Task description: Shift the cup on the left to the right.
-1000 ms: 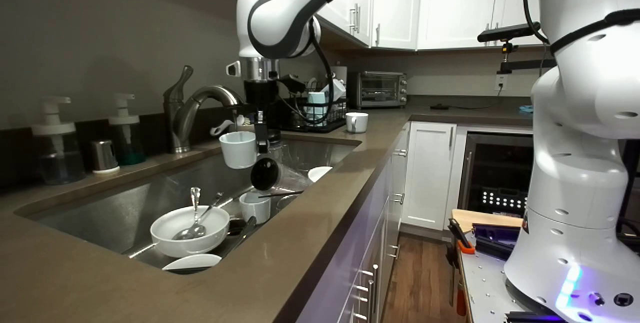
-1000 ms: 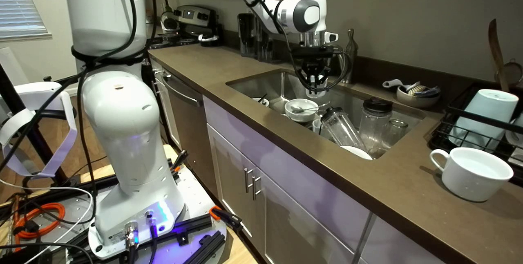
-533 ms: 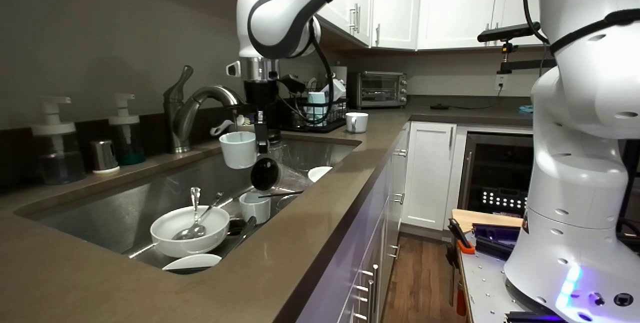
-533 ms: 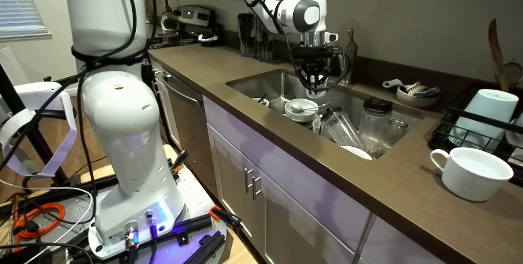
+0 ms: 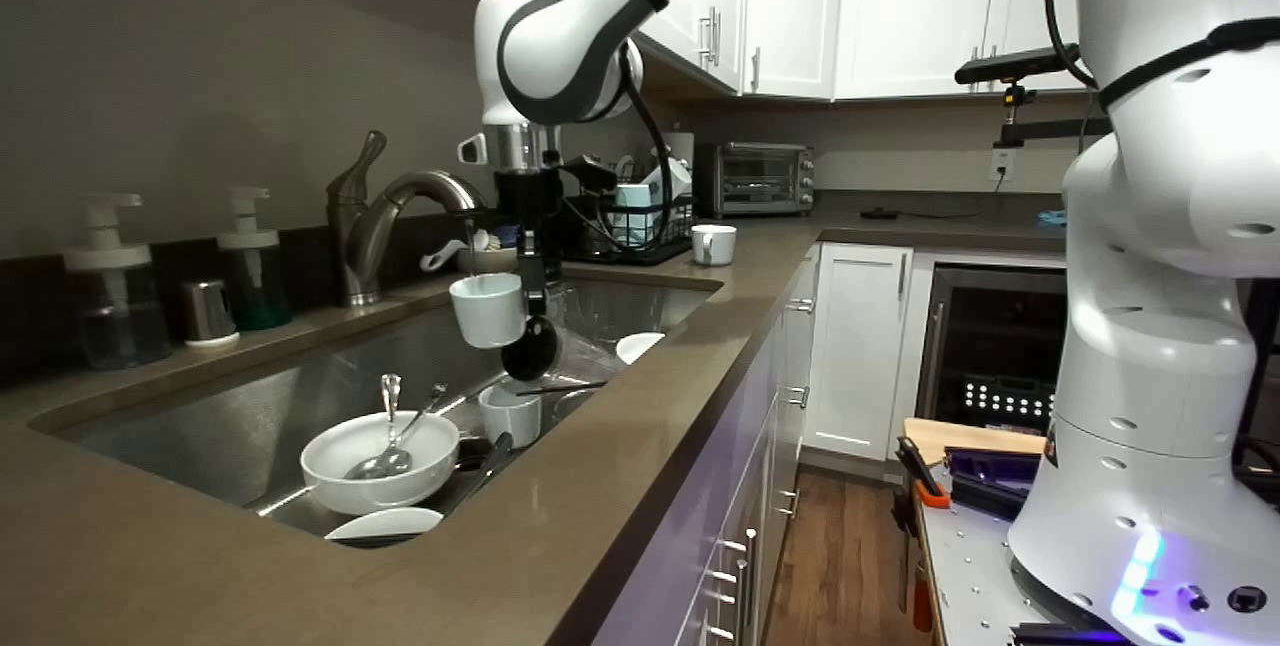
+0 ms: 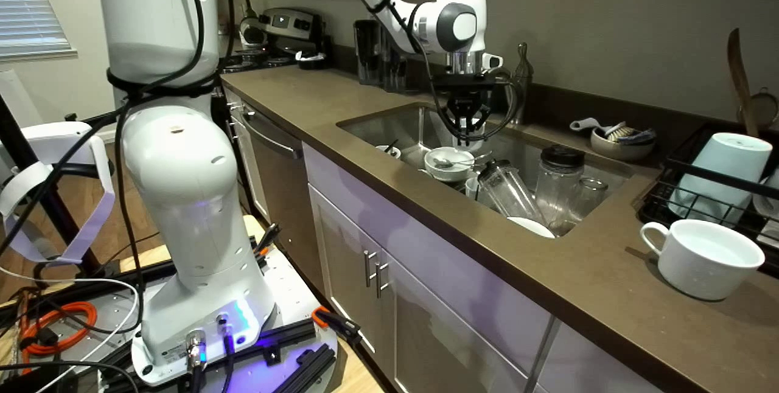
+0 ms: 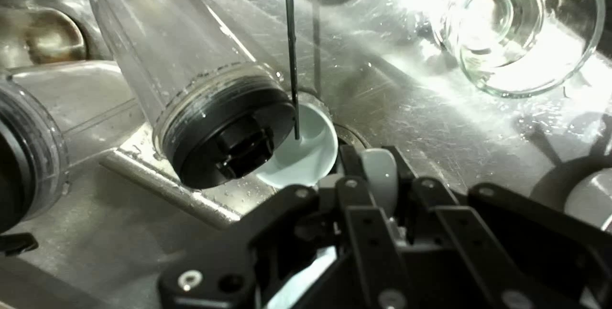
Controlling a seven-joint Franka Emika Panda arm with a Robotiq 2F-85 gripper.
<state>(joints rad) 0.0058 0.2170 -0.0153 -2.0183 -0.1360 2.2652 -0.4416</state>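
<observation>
A white cup (image 5: pixel 488 312) hangs above the sink, tilted slightly, in an exterior view. My gripper (image 5: pixel 536 298) is shut on its handle at the side of the cup. Seen in an exterior view, the cup (image 6: pixel 466 143) shows only in part beneath the gripper (image 6: pixel 469 124). In the wrist view the pale handle (image 7: pixel 381 175) sits between the two fingers of the gripper (image 7: pixel 376 158); most of the cup body is hidden there by the gripper. A similar white mug (image 6: pixel 709 259) stands upright on the counter by the dish rack.
Below lie a white bowl with spoons (image 5: pixel 380 461), a small white cup (image 5: pixel 512 414) and a clear bottle with a black lid (image 6: pixel 511 189). The faucet (image 5: pixel 400 216) rises behind the sink. The dish rack (image 6: pixel 724 192) stands past the sink's end. The counter edge (image 5: pixel 640 406) runs along the front.
Over the last half second the gripper has sunk a little with the cup, which has shifted slightly toward the dish-rack end and tilted a bit. The things in the sink have not moved.
</observation>
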